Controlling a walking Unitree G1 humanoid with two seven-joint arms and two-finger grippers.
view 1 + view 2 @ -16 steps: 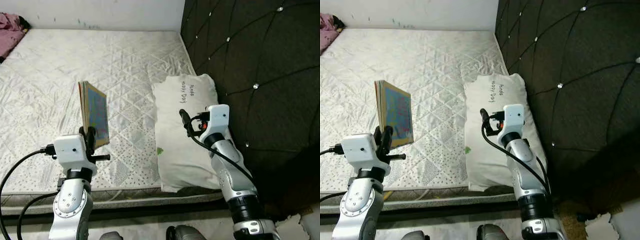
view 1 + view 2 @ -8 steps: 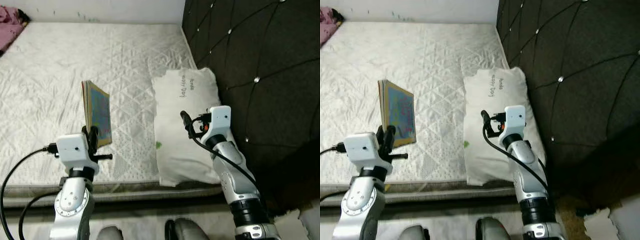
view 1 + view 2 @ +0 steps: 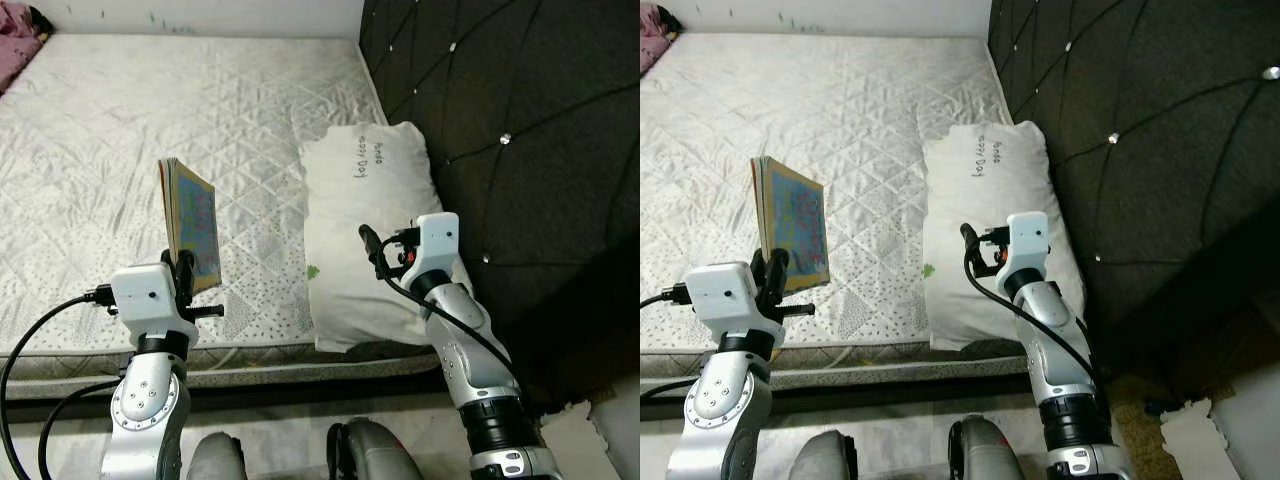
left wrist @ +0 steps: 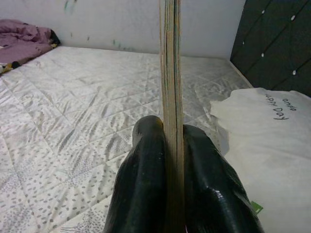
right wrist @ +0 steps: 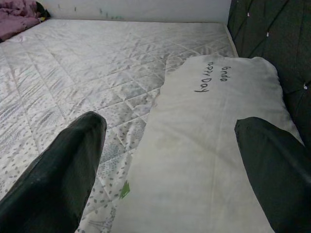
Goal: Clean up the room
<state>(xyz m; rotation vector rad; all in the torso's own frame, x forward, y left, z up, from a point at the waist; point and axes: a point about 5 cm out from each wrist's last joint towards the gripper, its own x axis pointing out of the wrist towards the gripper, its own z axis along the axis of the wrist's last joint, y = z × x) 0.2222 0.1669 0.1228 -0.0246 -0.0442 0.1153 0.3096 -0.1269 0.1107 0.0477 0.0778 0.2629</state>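
Note:
A thin book with a colourful cover [image 3: 190, 225] stands upright on edge above the near side of the bed, and my left gripper [image 3: 183, 275] is shut on its lower edge. Along the left wrist view the book's edge [image 4: 170, 87] runs straight up between the two black fingers [image 4: 146, 179]. My right gripper [image 3: 372, 250] hangs open over the near end of a white pillow [image 3: 370, 215] with handwriting on it. That pillow [image 5: 214, 145] lies between the spread right fingers [image 5: 63, 170] in the right wrist view.
The white quilted mattress [image 3: 150, 130] stretches away to a pale wall. A black tufted headboard [image 3: 510, 130] rises on the right. Crumpled pink cloth [image 3: 15, 20] lies at the far left corner of the bed. Bare floor shows below the mattress edge [image 3: 260, 372].
The camera has shifted, so the bed sits a little differently in view. Both arms have moved a little lower, and the book stays held upright in my left gripper.

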